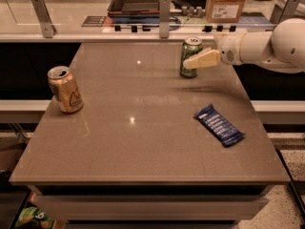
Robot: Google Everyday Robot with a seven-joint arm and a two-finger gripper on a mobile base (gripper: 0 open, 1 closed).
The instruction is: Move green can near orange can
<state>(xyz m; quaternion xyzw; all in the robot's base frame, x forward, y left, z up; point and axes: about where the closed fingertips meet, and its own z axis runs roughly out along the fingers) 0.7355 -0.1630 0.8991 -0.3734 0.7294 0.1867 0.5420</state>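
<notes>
Grasp stage: end effector (pixel 193 61) reaches in from desk (pixel 143 147) edge, up against green can (pixel 190 47), which stands upright at its tip. Clamped or loose: cannot tell. Orange can (pixel 65 89) well apart from end effector, at opposite desk edge. Next, prob.: close grip, lift, carry across, set down beside orange can w/o knocking it.

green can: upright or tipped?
Upright. The green can stands on its base on the table, silver top facing up. The gripper is at the can, reaching in from the right.
</notes>
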